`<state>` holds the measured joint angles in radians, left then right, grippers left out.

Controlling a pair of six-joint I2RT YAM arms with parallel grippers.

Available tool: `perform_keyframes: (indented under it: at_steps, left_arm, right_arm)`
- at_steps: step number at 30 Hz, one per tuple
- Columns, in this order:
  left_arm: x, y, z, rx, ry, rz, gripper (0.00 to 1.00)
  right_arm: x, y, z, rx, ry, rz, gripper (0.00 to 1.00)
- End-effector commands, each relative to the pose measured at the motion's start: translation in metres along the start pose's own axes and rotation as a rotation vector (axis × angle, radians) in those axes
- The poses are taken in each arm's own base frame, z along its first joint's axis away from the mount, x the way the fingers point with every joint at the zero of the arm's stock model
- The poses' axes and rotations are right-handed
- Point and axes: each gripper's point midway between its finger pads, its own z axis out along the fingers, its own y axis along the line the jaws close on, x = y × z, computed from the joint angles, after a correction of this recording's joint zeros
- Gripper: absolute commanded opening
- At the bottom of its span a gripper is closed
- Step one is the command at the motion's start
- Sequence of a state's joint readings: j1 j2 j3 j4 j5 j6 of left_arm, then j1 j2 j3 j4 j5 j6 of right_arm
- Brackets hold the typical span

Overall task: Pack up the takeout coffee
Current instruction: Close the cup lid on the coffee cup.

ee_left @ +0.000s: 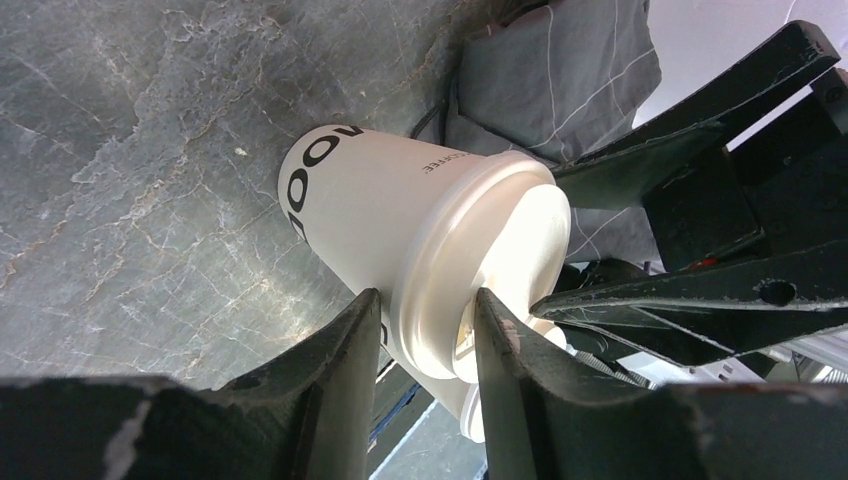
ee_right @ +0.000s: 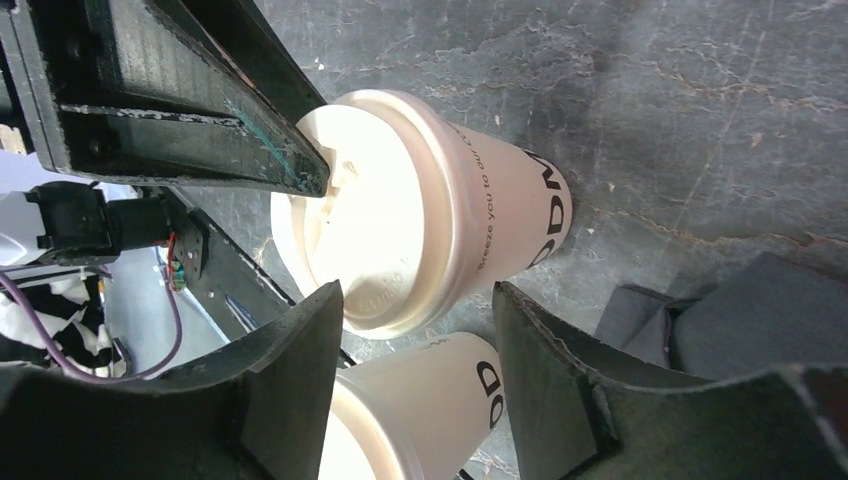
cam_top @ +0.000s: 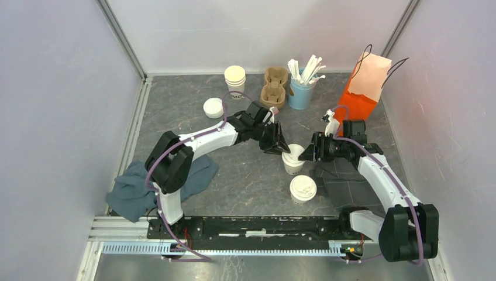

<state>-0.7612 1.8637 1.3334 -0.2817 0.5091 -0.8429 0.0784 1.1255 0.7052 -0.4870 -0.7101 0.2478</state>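
Left fingers (ee_left: pixel 325 385) flank cup (ee_left: pixel 360 200) lid (ee_left: pixel 500 240) rim; overhead view blurs this.

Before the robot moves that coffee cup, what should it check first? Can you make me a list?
1. The cup stands upright on the table: ok.
2. Its lid sits flat on top: ok, as far as it shows.
3. The left gripper has a finger on each side of the lid's rim. Firm hold: cannot tell.
4. The right gripper straddles the cup. Touching it: cannot tell.
5. The second cup stands close beside. Room to lift without bumping: cannot tell.
6. The brown cup holder at the back has empty pockets: ok.
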Motion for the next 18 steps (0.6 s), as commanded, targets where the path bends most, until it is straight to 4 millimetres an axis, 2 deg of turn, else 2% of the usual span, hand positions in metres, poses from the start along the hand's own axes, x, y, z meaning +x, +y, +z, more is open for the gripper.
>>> perform_keyframes:
  at_steps: [1,5,8,10,14,16,18]
  left_arm:
    - [0.002,0.000,-0.005,0.001,-0.009,-0.016,0.45]
    - [0.008,0.006,-0.004,-0.007,0.000,-0.026,0.44]
    - [0.014,0.014,-0.003,-0.025,0.003,-0.037,0.43]
    - [0.019,0.021,-0.002,-0.037,0.007,-0.046,0.42]
    - [0.032,0.033,0.002,-0.047,0.021,-0.065,0.41]
    - [0.035,0.031,0.003,-0.033,0.033,-0.066,0.41]
    - [0.030,0.019,0.002,-0.004,0.031,-0.052,0.44]
  right_arm:
    - [-0.009,0.010,0.003,-0.083,-0.058,-0.017,0.61]
    - [-0.020,0.011,0.000,-0.105,-0.088,-0.005,0.60]
    - [-0.022,0.005,-0.001,-0.076,-0.095,-0.008,0.59]
    - [-0.014,-0.006,0.003,-0.043,-0.083,-0.001,0.59]
    - [0.018,-0.027,0.012,0.008,-0.016,0.037,0.57]
    - [0.019,-0.025,0.012,0.000,-0.011,0.042,0.57]
    - [0.009,-0.020,0.007,-0.003,-0.034,0.031,0.58]
